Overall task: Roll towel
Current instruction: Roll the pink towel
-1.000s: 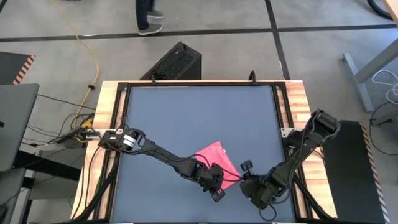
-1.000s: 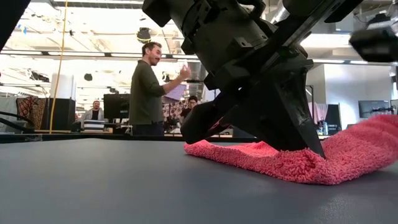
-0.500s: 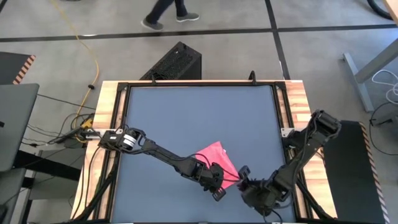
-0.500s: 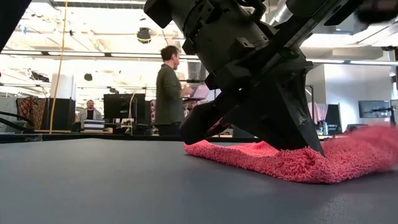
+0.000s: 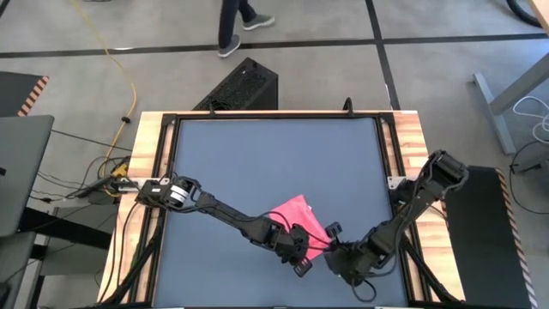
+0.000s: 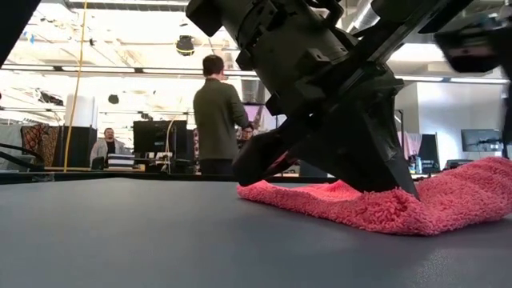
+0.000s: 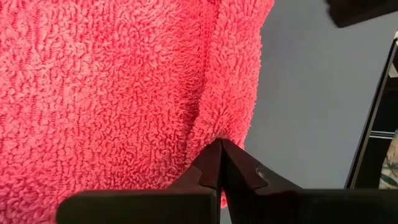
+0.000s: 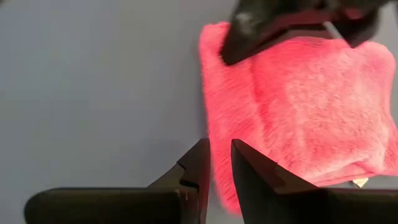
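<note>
Dark grey tabletop [image 5: 274, 163] w/ wood side rails, concrete floor around; low view shows open room behind w/ desks, screens.

1. Black box [image 5: 242, 86] on floor, beyond table's far edge. Person [image 6: 216, 116] standing in room past table, back to camera; 2nd person [image 6: 106, 148] seated farther off.

2. Left arm – reaches from table's left edge toward near-centre. Left gripper [image 7: 220, 149] fingers pressed tight together, tips against an edge fold of towel [image 5: 296, 219]. In low view the gripper [image 6: 336, 172] bears down on cloth, tips at table level.

3. Towel – bright pink, fluffy pile, lying on tabletop btwn the two grippers; most of it spreads beyond left gripper's tips. Bunched and raised on the side nearer right gripper [image 6: 472, 188].

4. Right arm – comes from table's right edge, bent low. Right gripper [image 8: 219, 162] just beside towel edge, fingers narrowly parted w/ a slim gap; nothing seen held btwn them. Tips sit at cloth's border, towel just ahead.
</note>
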`<control>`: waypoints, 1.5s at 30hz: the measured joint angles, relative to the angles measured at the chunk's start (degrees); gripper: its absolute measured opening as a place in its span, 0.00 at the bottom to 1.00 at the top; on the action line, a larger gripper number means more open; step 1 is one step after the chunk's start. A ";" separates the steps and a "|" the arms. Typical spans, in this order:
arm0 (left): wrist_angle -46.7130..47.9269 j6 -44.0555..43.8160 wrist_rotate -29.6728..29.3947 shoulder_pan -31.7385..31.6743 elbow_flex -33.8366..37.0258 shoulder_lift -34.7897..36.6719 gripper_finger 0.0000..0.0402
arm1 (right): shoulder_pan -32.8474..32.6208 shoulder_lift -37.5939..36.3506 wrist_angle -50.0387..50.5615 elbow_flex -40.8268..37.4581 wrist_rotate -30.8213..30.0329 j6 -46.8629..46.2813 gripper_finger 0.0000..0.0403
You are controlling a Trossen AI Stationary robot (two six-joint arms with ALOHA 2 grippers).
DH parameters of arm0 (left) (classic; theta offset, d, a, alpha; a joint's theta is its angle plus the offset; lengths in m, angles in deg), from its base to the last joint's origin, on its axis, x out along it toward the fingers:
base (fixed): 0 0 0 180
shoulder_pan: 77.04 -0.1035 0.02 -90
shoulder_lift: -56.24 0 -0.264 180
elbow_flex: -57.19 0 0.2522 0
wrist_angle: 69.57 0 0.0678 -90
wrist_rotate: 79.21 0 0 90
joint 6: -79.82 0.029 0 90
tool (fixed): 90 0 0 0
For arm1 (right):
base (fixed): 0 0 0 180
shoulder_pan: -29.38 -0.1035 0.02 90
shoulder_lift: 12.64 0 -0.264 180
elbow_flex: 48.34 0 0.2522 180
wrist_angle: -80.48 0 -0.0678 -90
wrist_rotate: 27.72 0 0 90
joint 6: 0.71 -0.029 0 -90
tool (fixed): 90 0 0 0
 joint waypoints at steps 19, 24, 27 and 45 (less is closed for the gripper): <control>-0.44 -1.41 0.02 0.25 0.00 0.00 0.00 | 3.99 0.00 4.52 -1.79 3.74 -3.65 0.52; -0.46 -2.04 0.05 0.25 0.00 0.00 0.00 | 3.89 0.00 3.31 -1.79 2.94 -3.15 0.49; -0.46 -2.43 0.09 0.25 0.00 0.00 0.00 | 3.40 0.00 2.42 -1.79 2.84 -2.97 0.47; -0.51 -2.48 0.40 0.27 0.00 0.00 0.00 | -0.65 -0.02 -3.70 -4.75 1.17 -2.99 0.40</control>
